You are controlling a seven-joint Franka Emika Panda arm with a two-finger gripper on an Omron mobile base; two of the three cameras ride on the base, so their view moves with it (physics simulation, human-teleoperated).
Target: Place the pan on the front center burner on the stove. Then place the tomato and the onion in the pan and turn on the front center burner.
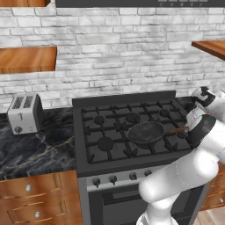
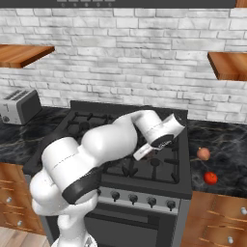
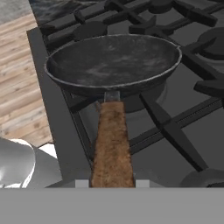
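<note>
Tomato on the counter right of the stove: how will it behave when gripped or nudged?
The tomato is a small glossy ball on flat marble, so it probably rolls if nudged. The smooth skin may slip between narrow fingers. The onion lies close by; a stray push could knock it.

Glossy white, rounded, bulbous shells are seen along the robot arm (image 2: 103, 144), separated by dark joint bands; a black-trimmed wrist, possibly capped, is discerned.

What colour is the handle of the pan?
Brown, like wood; the pan handle shows best in the hand view.
</note>
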